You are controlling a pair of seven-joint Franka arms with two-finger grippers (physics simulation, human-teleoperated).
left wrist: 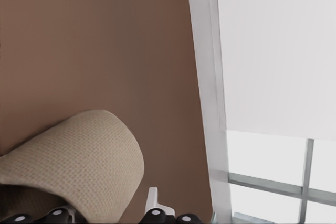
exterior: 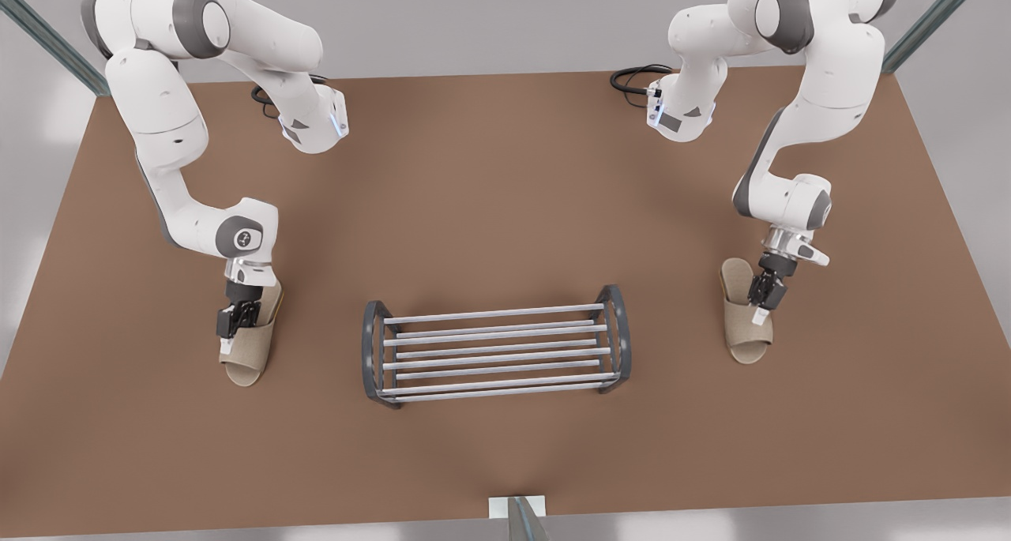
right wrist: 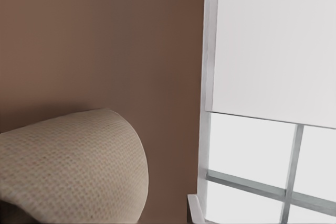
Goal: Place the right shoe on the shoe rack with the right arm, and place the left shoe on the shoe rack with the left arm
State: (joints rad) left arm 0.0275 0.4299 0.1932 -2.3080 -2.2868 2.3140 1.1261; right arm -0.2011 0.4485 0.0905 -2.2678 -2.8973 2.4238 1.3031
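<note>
1. The shoes look like light, soft woven slippers with a floppy strap. The best hold is probably a firm pinch on the side edge at the strap.
2. Left of the rack (exterior: pixel 496 351) in the front view, one arm bends down. Its gripper, call it the first gripper (exterior: pixel 237 320), is at the outer edge of the first shoe (exterior: pixel 249 355). I cannot tell how its jaws stand.
3. Right of the rack, the other arm mirrors it, with the second gripper (exterior: pixel 764 300) at the outer edge of the second shoe (exterior: pixel 742 340). Its jaws cannot be told either. Both shoes are beside the rack, not on it.

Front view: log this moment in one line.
gripper at front view's left: at beige woven slipper | gripper at right: at other slipper | silver-barred shoe rack: no shoes
</note>
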